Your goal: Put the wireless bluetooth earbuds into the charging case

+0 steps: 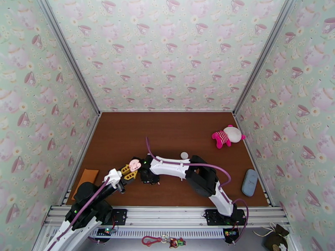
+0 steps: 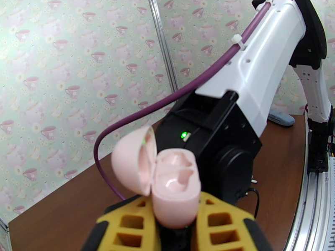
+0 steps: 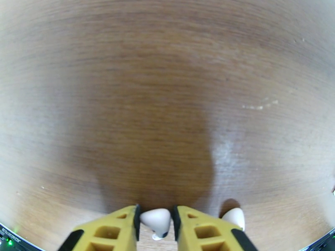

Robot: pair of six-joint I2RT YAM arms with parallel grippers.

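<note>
- Step in hand: picking up the first earbud. The right gripper point(image 3: 155, 211) points down at the table point(image 3: 167, 101) with its jaws pinched onto a white earbud point(image 3: 155, 220), pads against both its sides. It looks not yet lifted.
- A second earbud point(image 3: 233, 217) lies on the table just beside the right finger, untouched.
- The left gripper point(image 2: 173, 212) is clenched on the pink case point(image 2: 175, 187) and holds it off the table, close to the right gripper. The lid point(image 2: 134, 166) is swung open and both wells look empty.
- Next move, my judgement: lift straight up without nudging the second earbud, carry across to the case, turn the stem down and match it to its well. The part is small and smooth, so a loose pinch could drop it.
- Around: a white round case point(image 1: 184, 155) lies just behind the right arm point(image 1: 176, 167). A plush toy point(image 1: 228, 136) and a grey-blue pouch point(image 1: 250, 182) are at the far right, an orange pad point(image 1: 86, 178) at the far left. None stands between the grippers.
</note>
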